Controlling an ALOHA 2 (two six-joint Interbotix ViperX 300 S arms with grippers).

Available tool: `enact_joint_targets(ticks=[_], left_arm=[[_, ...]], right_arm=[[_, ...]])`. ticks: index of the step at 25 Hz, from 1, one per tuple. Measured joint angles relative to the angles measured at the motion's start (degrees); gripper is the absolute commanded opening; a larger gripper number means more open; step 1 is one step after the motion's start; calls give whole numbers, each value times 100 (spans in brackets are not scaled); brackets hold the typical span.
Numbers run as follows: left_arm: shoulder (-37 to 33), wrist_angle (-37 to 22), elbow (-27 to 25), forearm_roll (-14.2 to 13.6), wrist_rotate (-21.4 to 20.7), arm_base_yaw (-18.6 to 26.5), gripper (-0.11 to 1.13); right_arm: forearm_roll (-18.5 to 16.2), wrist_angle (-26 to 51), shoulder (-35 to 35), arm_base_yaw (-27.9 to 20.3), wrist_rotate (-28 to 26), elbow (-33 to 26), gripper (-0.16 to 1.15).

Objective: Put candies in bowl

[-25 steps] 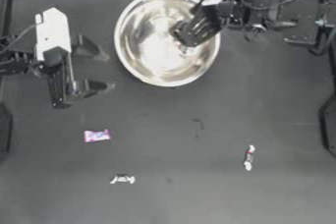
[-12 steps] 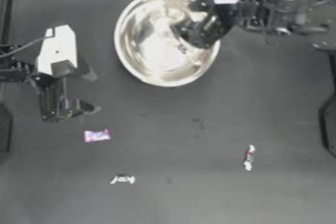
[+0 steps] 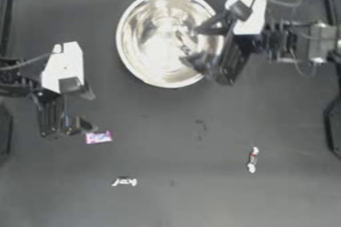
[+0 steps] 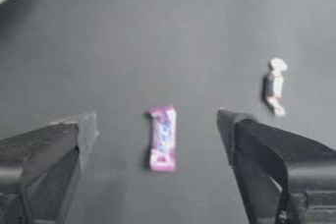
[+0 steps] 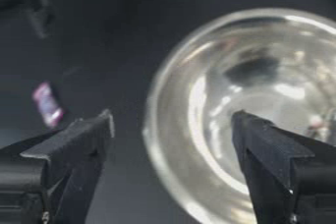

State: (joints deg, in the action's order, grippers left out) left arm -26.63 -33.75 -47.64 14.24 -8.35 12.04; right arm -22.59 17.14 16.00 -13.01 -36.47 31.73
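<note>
The left arm reaches in from the left side of the dark table (image 3: pixel 200 196) and points toward the right; the left gripper (image 3: pixel 67 129) hangs low with its jaws wide apart, just beside the flat pink-purple rectangular candy (image 3: pixel 98 137). In the left wrist view this candy (image 4: pixel 162 138) lies on the table between the two dark jaws, touching neither of them. The right arm comes from the right side and bends across to the large round shiny silver metal bowl (image 3: pixel 143 66), which stands near the far edge of the table, around its middle. The right gripper (image 3: pixel 203 66) is at the bowl's rim on the side toward the right arm, and its jaws are apart with nothing between them; in the right wrist view the bowl (image 5: pixel 197 120) takes up only the right part. Three candies can be counted on the table: the pink-purple one, a small whitish twist-wrapped candy with dark marks (image 3: pixel 124 182) closer to the near edge, and a whitish twist-wrapped candy with red marks (image 3: pixel 252 159) toward the right side, well apart from the others. What lies inside the bowl cannot be told because of the reflections.
</note>
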Motion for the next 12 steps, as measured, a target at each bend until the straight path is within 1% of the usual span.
enact_joint_targets(ticks=[6,10,12], left_arm=[[483,9,-26,-35,158,-123,102],[782,-26,-18,-193,413,-220,102],[896,-97,-18,-360,633,-299,102]], right_arm=[[-18,123,281,343,-35,26,99],[-9,132,422,501,-53,35,99],[-9,149,492,554,-53,44,99]])
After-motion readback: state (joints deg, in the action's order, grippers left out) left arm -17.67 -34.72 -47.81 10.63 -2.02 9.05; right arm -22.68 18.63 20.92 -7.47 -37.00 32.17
